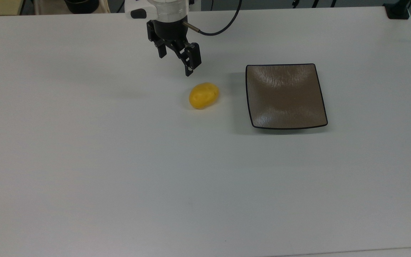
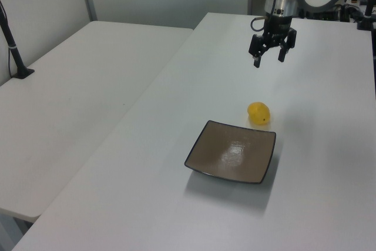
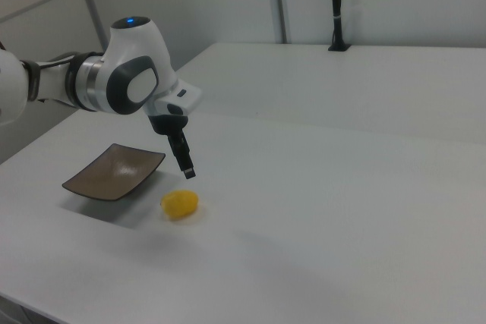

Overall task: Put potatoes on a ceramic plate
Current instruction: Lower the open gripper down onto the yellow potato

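Observation:
A bright yellow potato [image 1: 204, 95] lies on the white table, a short gap to the top view's left of the square brown ceramic plate [image 1: 285, 95]. The plate holds nothing. My gripper [image 1: 175, 65] hangs open above the table, just beyond the potato and slightly to the top view's left of it, fingers pointing down and holding nothing. In the left view the gripper [image 2: 268, 60] hovers well above the potato [image 2: 258, 113], which lies at the far edge of the plate [image 2: 232, 151]. The right view has the gripper [image 3: 186, 166] just above the potato [image 3: 180, 203], with the plate [image 3: 114, 171] to its left.
The white table [image 1: 120, 160] spreads wide around both things. A second white table [image 2: 70, 110] stands alongside on the left view's left, with a black post [image 2: 12, 45] clamped to it. A black cable [image 1: 219, 25] trails from the wrist.

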